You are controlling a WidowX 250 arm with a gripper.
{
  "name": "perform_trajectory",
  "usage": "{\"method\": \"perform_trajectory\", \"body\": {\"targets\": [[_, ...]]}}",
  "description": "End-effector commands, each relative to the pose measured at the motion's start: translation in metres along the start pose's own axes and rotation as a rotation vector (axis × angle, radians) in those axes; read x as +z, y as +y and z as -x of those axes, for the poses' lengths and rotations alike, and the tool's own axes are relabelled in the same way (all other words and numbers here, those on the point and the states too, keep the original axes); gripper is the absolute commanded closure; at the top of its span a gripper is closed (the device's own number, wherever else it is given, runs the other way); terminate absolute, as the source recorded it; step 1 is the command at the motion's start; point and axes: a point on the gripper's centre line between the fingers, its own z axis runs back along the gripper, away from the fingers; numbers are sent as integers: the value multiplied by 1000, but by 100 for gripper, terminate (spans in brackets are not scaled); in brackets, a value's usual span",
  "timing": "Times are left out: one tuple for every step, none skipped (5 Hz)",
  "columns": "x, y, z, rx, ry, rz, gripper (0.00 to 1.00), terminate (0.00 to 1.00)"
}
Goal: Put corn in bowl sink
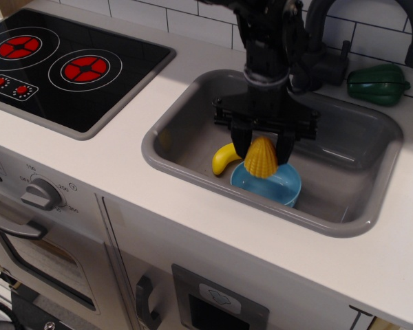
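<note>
Pincer [263, 146] grips corn [261, 159], seemingly just above bowl [279, 187]

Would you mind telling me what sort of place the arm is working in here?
It looks like a toy play kitchen: a grey sink set in a white counter, a black hob with red rings, and an oven knob below, with white wall tiles behind.
</note>
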Motion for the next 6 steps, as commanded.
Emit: {"method": "perform_trajectory", "body": {"targets": [[10, -5, -5, -5, -80, -3, 100, 0], [11, -7, -8, 10, -103, 3, 100, 0], [13, -6, -10, 21, -101, 4, 0, 0], [13, -7, -8, 21, -60, 18, 0, 0], [21, -6, -8, 26, -42, 36, 0, 0], [31, -5, -12, 50, -62, 42, 0, 0]]}}
